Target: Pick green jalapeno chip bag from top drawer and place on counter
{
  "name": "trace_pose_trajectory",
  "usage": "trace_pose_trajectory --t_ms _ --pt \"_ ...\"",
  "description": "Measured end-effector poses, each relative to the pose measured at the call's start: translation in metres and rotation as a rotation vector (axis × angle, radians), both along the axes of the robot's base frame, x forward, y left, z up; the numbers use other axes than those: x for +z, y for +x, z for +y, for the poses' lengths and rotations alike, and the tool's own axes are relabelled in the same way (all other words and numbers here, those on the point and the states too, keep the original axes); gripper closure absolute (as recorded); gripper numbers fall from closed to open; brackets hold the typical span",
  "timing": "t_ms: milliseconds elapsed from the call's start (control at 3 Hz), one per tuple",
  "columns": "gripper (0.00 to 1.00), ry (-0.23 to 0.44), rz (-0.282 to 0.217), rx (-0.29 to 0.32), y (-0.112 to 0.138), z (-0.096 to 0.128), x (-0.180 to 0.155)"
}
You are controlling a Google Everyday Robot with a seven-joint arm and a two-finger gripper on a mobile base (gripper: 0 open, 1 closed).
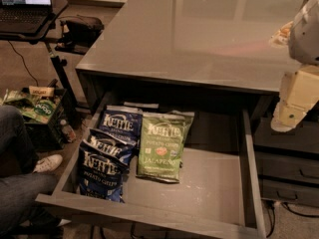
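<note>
The green jalapeno chip bag (160, 146) lies flat in the open top drawer (214, 183), near its middle, label up. Dark blue Kettle bags (107, 158) lie against its left side. The counter (199, 34) spreads wide above and behind the drawer. My gripper (288, 118), on the cream and white arm, hangs at the right edge of the view. It is over the counter's front right corner, above and to the right of the drawer, well apart from the green bag. Nothing shows in it.
Narrow dark stacked drawers (286, 168) stand right of the open drawer. A laptop on a black stand (25, 14) is at the top left. A box of green bags (35, 108) sits on the floor. A seated person's leg and shoe (47, 163) are at the left.
</note>
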State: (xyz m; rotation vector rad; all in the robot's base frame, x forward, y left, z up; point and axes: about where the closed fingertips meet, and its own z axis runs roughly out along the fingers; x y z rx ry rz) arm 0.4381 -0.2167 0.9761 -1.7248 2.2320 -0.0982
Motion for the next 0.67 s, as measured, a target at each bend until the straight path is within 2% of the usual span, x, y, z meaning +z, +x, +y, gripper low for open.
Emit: trace_pose_trajectory --t_ms 333,667 --pt "0.0 -0.007 -0.011 0.002 0.001 0.005 0.0" --pt "0.0 0.023 0.005 0.039 0.007 0.049 -0.016"
